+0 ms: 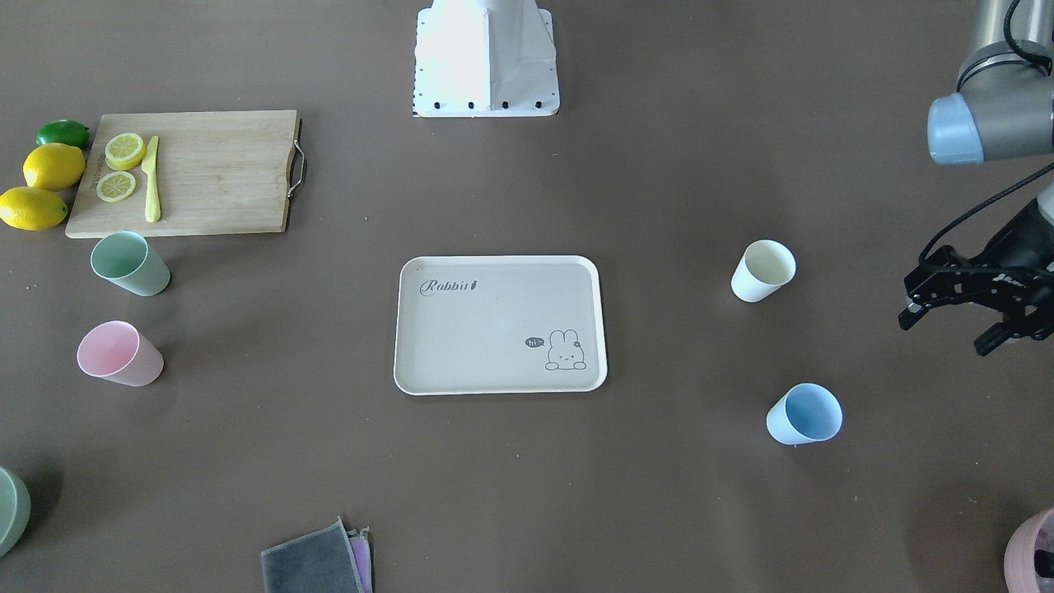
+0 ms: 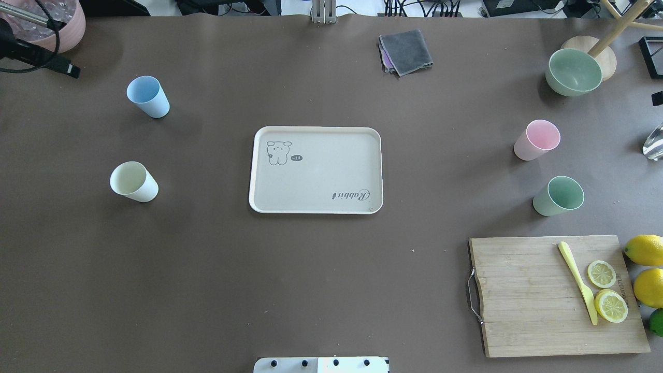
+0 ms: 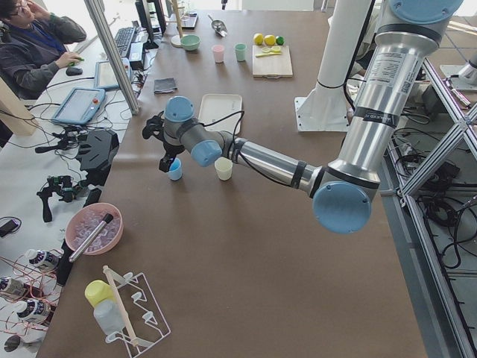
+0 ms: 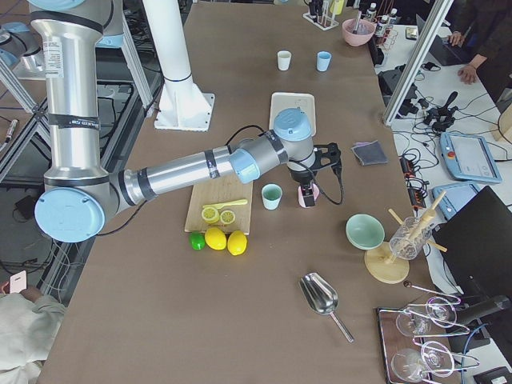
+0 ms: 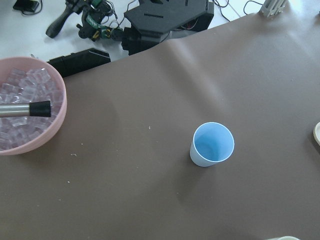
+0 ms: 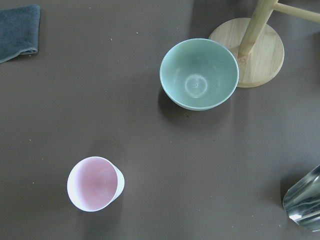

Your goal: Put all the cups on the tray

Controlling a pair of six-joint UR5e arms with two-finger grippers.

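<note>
Brown table [image 2: 311,290] w/ tray [image 2: 316,176], blue cup [image 2: 148,97], cream cup [image 2: 133,182], pink cup [image 2: 537,140], green cup [image 2: 558,196], cutting board [image 2: 528,300], lemons [image 2: 645,249], lime [image 2: 657,321], bowl [image 2: 574,71], cloth [image 2: 406,51].

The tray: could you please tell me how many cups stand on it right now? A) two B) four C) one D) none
D: no cup stands on the tray; the blue cup, cream cup, pink cup and green cup all stand on the table around it.
</note>
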